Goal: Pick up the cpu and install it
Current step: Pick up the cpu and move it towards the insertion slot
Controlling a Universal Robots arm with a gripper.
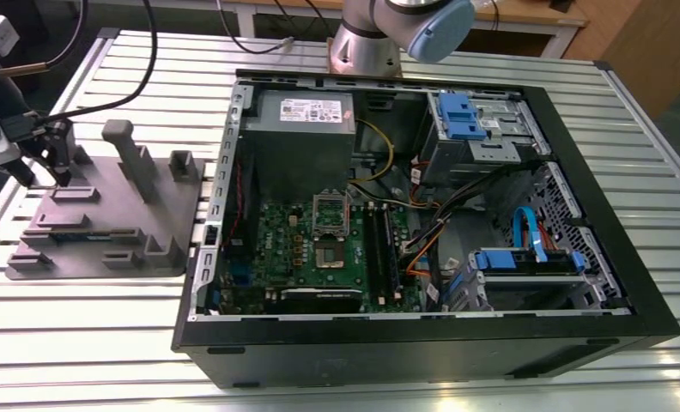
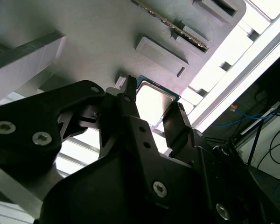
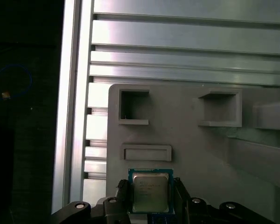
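Gripper [image 3: 150, 189]: fingers appear closed against opposite edges of cpu [image 3: 150, 192], held between them over grey holder tray [image 3: 186, 140] (seated or lifted: unclear). Handling: grip squarely, keep chip level, no twisting.

You are looking at one cpu [image 3: 150, 189], one gripper [image 3: 150, 195], one grey fixture tray [image 1: 171, 213], one open computer case [image 1: 432, 348] and one slatted metal table [image 1: 76, 343].

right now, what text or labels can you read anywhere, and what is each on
No text can be read as it stands.
cpu: lines of print on its metal top, too small to read.
power supply label: print on a white sticker, too blurred to read.
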